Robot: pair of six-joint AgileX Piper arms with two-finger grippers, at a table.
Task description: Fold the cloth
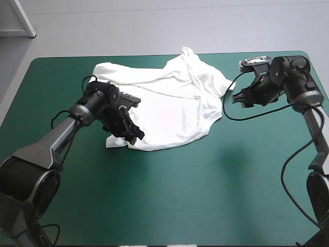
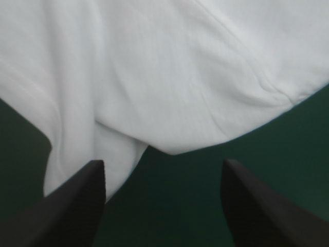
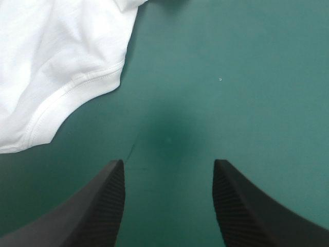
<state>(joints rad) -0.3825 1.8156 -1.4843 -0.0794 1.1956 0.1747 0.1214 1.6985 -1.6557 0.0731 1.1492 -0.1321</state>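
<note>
The near half of the table (image 1: 205,206) is just bare teal-green cover (image 1: 169,195). The white T-shirt (image 1: 169,113) lies past the middle, toward 12 o'clock on the table, and a bit over to the 11 o'clock side. Most of it is spread out flat. The far part, near 1 o'clock on the shirt, is bunched up in a wrinkly ridge.

The left gripper (image 1: 134,135) is at the shirt's 8 o'clock corner, the corner closest to me. Its two black fingers stand wide apart and hold nothing. From the left wrist view, the left gripper (image 2: 163,163) has green cover between its fingers, and the T-shirt (image 2: 164,77) fills the space just ahead. A flap of white cloth hangs down right beside one finger (image 2: 82,200). I cannot tell if it touches.

Farther back, the right gripper (image 1: 237,98) sits at the shirt's 3 o'clock side, just beside the cloth. Its fingers are spread apart too and are empty. In the right wrist view, the right gripper (image 3: 168,163) is over bare green cover. A stitched edge of the T-shirt (image 3: 51,67) curves ahead of it, off to one side, not between the fingers.
</note>
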